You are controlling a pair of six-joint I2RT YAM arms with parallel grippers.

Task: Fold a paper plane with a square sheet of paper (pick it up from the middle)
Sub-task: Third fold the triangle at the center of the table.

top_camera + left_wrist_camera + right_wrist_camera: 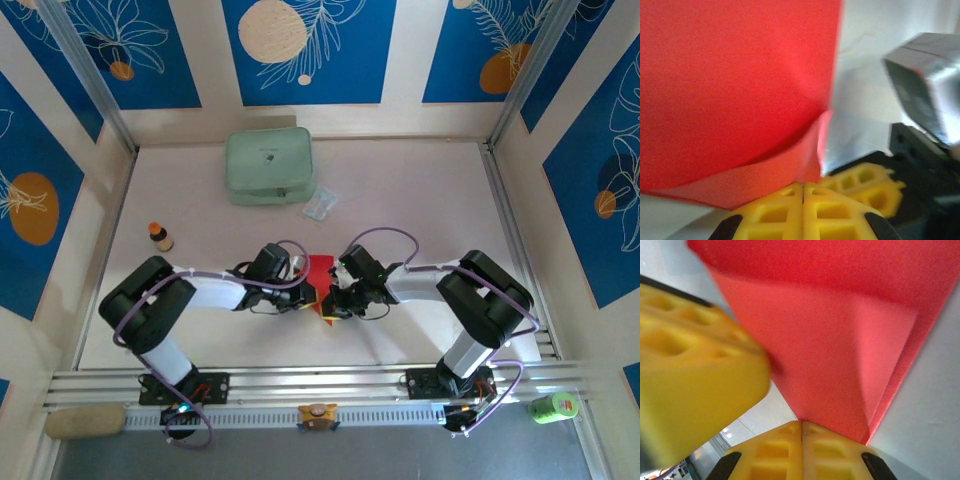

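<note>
The square sheet of paper (pixel 320 272) is bright red and creased, and it is held up off the white table between both arms. In the left wrist view the paper (pixel 735 85) curves up from my left gripper (pixel 802 189), whose yellow jaws are shut on its lower edge. In the right wrist view the paper (pixel 830 340) shows a folded flap and tapers to a point at my right gripper (pixel 801 425), also shut on it. From above, the left gripper (pixel 312 300) and right gripper (pixel 332 305) meet almost tip to tip at the paper.
A pale green pouch (pixel 268 165) lies at the back of the table, with a small clear plastic packet (pixel 320 205) beside it. A little brown bottle (pixel 159 236) stands at the left. Blue patterned walls close in three sides.
</note>
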